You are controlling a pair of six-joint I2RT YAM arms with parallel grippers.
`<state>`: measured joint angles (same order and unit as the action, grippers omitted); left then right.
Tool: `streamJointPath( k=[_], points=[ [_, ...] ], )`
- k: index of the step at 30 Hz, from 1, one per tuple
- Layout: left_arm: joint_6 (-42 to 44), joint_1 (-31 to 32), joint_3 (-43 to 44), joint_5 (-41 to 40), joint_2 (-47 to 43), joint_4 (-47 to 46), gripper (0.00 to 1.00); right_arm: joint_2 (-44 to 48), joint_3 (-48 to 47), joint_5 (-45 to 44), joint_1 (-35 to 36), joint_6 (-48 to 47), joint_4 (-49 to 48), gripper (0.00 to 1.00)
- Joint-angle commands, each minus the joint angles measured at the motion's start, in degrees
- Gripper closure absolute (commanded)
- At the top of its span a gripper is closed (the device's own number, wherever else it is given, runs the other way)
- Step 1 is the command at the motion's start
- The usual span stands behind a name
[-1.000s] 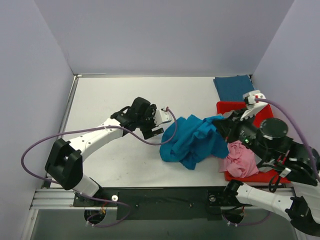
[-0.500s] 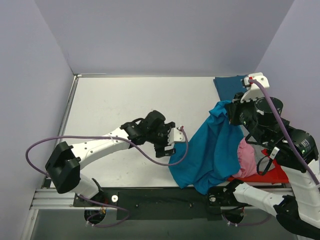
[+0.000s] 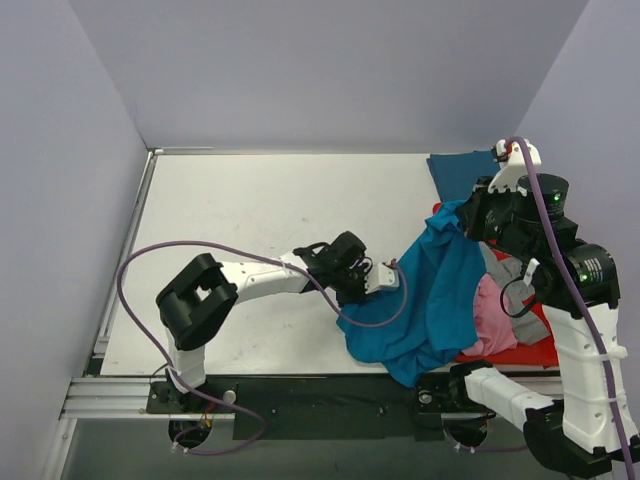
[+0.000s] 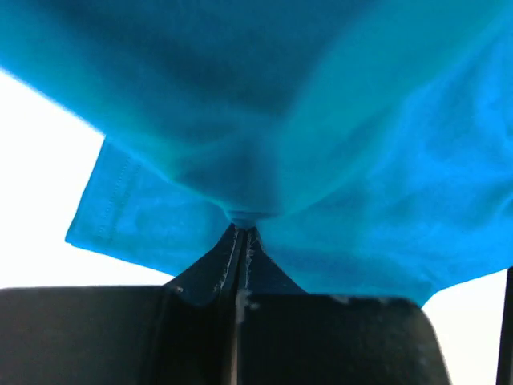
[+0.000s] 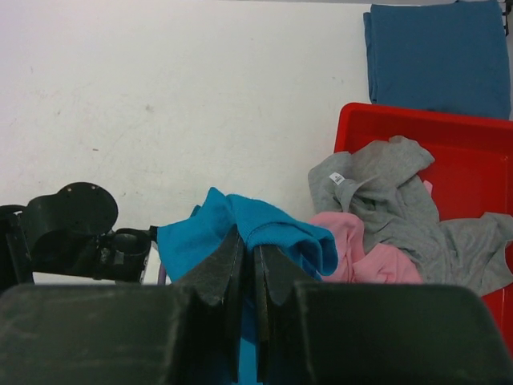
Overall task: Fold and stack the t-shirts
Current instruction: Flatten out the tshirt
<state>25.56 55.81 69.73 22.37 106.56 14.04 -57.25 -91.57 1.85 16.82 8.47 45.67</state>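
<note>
Cam overhead: teal t-shirt (image 3: pixel 435 290) is hanging from R gripper (image 3: pixel 462 215), which is holding the top edge raised over the right side of the table (image 3: pixel 250 210). Lower part is bunching on the tabletop near the front edge. L gripper (image 3: pixel 375 282) is reaching in low from the left and meeting the shirt's left edge. Pink t-shirt (image 3: pixel 495 320) and grey t-shirt (image 3: pixel 500 268) are lying crumpled in the red tray (image 3: pixel 530 352), partly hidden behind the teal cloth. Folded dark-blue t-shirt (image 3: pixel 462 172) is sitting flat at the far right corner, beyond the tray.

L wrist cam: L gripper (image 4: pixel 240 233) jaws are pressing together w/ a fold of teal t-shirt (image 4: pixel 361 144) pinched between. Cloth is fanning up and out, filling most of the frame. Stitched hem is showing at left, w/ white table (image 4: pixel 32 160) behind.

R wrist cam: R gripper (image 5: pixel 248 249) is standing narrow, only a slit between the jaws, w/ teal t-shirt (image 5: pixel 280 228) bunched over the tips and clamped there. Grey t-shirt (image 5: pixel 385 192) is overlapping pink t-shirt (image 5: pixel 361 257), both spilling over the left wall of the red tray (image 5: pixel 457 136). Folded dark-blue t-shirt (image 5: pixel 441 56) is lying on the table (image 5: pixel 160 96) past the tray. L arm's wrist (image 5: pixel 72 233) is showing at lower left, just beside the teal cloth.
</note>
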Motion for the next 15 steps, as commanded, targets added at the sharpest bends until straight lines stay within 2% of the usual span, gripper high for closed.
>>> streamJointPath(
  k=[1, 4, 6, 10, 13, 15],
  points=[
    [-0.68, -4.72, 7.86, 0.24, -1.09, 5.11, 1.00, -1.28, 0.17, 5.62, -4.41, -0.56, -1.02, 1.00],
    [-2.70, -12.64, 11.20, -7.48, -6.25, 4.07, 1.00, -5.30, -1.76, 8.60, -6.27, -1.43, -3.47, 1.00],
    [-4.03, -21.49, 15.50, -12.14, -9.86, 3.36, 1.00, -9.97, -5.97, 10.19, -6.45, -1.96, -4.27, 1.00],
    [-3.68, -31.17, 28.85, -17.35, -13.13, 6.08, 1.00, -22.00, -23.71, 13.17, -6.54, -1.44, -4.27, 1.00],
    [-0.79, -34.62, 37.29, -21.84, -14.10, 5.91, 1.00, -30.96, -42.21, 14.94, -6.54, -0.74, -4.10, 1.00],
    [0.88, -36.47, 40.90, -24.92, -14.37, 6.08, 1.00, -34.48, -49.46, 16.08, -6.54, -1.87, -4.62, 1.00]
  ],
)
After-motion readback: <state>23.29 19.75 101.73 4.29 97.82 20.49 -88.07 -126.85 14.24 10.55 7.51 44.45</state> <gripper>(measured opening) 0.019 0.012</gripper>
